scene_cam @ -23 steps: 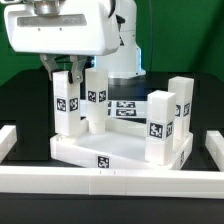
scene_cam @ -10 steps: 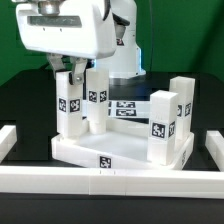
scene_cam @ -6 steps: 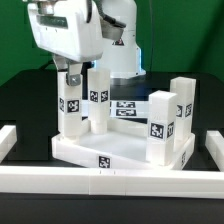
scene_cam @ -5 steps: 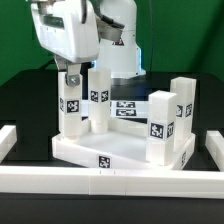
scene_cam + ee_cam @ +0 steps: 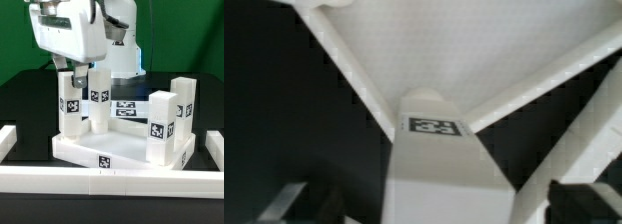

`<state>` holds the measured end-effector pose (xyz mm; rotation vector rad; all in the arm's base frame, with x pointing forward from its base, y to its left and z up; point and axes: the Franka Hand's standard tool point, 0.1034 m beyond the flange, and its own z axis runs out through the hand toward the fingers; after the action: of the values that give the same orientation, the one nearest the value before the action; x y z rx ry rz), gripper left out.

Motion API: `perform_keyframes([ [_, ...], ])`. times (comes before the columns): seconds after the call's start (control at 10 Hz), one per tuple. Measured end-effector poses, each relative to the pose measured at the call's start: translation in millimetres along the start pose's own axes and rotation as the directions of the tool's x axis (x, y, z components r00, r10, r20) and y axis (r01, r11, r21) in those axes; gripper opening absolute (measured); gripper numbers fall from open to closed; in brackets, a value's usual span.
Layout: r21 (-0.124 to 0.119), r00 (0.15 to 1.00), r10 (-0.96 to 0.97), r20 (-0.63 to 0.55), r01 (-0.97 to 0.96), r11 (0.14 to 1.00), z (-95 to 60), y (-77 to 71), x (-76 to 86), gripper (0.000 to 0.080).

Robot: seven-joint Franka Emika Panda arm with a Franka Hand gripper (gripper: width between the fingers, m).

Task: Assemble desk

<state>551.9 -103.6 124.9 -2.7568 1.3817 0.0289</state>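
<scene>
Overhead, the tool (image 5: 74,74) straddles a leg (image 5: 70,107), unclamped.

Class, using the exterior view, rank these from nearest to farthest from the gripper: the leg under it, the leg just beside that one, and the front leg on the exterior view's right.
1. The leg under the gripper, at the exterior view's left: directly beneath the jaws.
2. The neighbouring leg: just beside it, slightly behind.
3. The front right leg: across the tabletop, farthest.
</scene>
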Motion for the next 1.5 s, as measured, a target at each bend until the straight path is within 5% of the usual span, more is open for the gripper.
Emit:
perform_keyframes([
  [0.5, -0.006, 0.933, -0.361, -0.003, 0.361, 0.933, 0.3, 0.8, 1.0, 0.0648],
  [0.6, -0.033, 0.887, -0.461, -0.007, 0.461, 0.887, 1.7, 2.3, 2.9, 0.0648],
  [1.3, -0.058, 0.569, -0.823, 0.000, 0.821, 0.568, 7.4, 6.7, 5.1, 0.0648],
  [1.5, -0.082, 0.451, -0.892, -0.006, 0.889, 0.450, 10.8, 7.3, 5.3, 0.0648],
])
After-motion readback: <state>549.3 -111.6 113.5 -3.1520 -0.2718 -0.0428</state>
